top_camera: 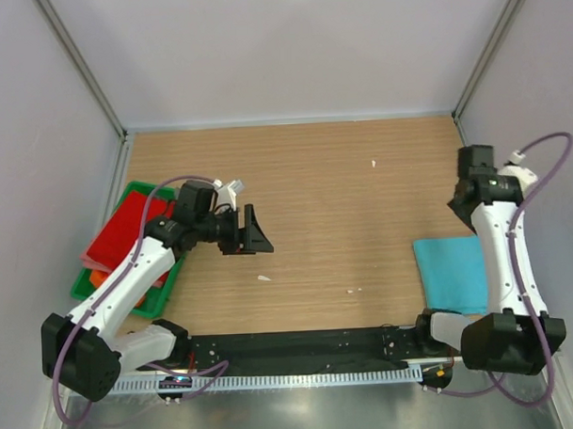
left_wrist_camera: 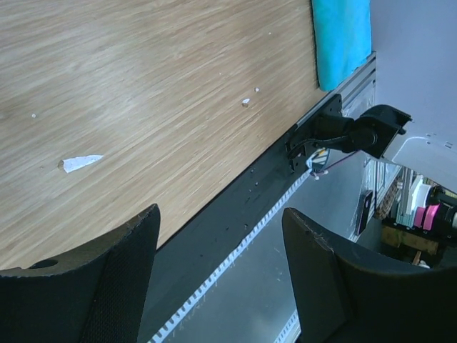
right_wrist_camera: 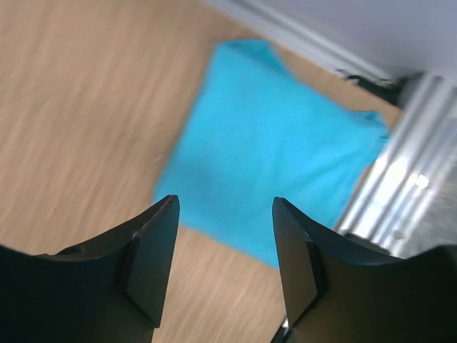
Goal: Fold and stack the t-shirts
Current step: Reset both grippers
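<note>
A folded turquoise-blue t-shirt lies flat at the table's near right; it also shows in the right wrist view and the left wrist view. My right gripper hangs above and just behind it, open, nothing between its fingers. A red t-shirt lies on the green tray at the left, and an orange t-shirt peeks out beneath it. My left gripper is raised beside the tray, open and empty.
Small white scraps lie on the wooden table. A black rail runs along the near edge between the arm bases. Grey walls close in the left, back and right sides.
</note>
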Controlling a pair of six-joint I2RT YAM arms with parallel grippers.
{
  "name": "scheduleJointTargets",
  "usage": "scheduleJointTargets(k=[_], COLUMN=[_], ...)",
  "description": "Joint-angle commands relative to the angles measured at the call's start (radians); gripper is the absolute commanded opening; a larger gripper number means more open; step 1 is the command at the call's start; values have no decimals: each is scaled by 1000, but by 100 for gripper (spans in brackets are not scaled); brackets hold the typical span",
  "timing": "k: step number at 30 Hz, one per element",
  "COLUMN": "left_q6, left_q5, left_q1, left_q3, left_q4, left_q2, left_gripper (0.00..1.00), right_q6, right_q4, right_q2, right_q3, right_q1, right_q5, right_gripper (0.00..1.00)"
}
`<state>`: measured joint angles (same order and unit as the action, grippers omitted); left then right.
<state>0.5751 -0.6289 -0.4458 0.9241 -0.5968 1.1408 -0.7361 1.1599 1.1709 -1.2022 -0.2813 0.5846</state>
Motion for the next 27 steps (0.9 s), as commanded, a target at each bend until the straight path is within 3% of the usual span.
scheduleJointTargets(k=[1, 2, 5, 6, 9, 11, 12, 16, 21, 22, 25, 26, 27], left_q6=[11, 20, 45, 63, 98, 124, 156, 302, 518, 572, 725, 774, 840], left_q5=[0, 4, 8, 8, 1, -15, -25, -67, -63, -57, -34, -25, -14], left_q1=[-2, 1, 7, 12, 13, 13, 15, 13, 12, 13, 13, 13, 13], left_q3=[-14, -21, -59, -85, -136, -177, -194, -310, -527, -578, -707, -746, -787], left_q4=[11, 8, 17, 28, 57, 83, 97, 207, 434, 474, 588, 645, 705], left_q2=[-32, -36, -56, -62, -91, -116, -125, -217, -443, -482, -648, -756, -812], left_gripper=[70, 70, 70, 70, 71, 72, 72, 74, 76, 77, 79, 79, 80], right_q6=[-144, -179, -264, -270, -286, -308, -306, -325, -384, -394, -459, -479, -534], right_q4=[14, 3, -80, -119, -262, -385, -522, -763, -952, -977, -1066, -1107, -1214], right_q2=[-39, -51, -47, -34, -11, -25, -69, -235, -474, -587, -767, -892, -953], right_q3=[-28, -19, 38, 56, 142, 239, 283, 546, 809, 851, 1009, 1048, 1134], right_q1=[226, 363, 555, 687, 886, 951, 976, 979, 981, 981, 981, 981, 981], right_q5=[-55, -68, -163, -192, -284, -351, -403, -548, -649, -652, -660, -680, -721], right_gripper=[61, 61, 62, 64, 69, 73, 74, 78, 85, 100, 100, 100, 100])
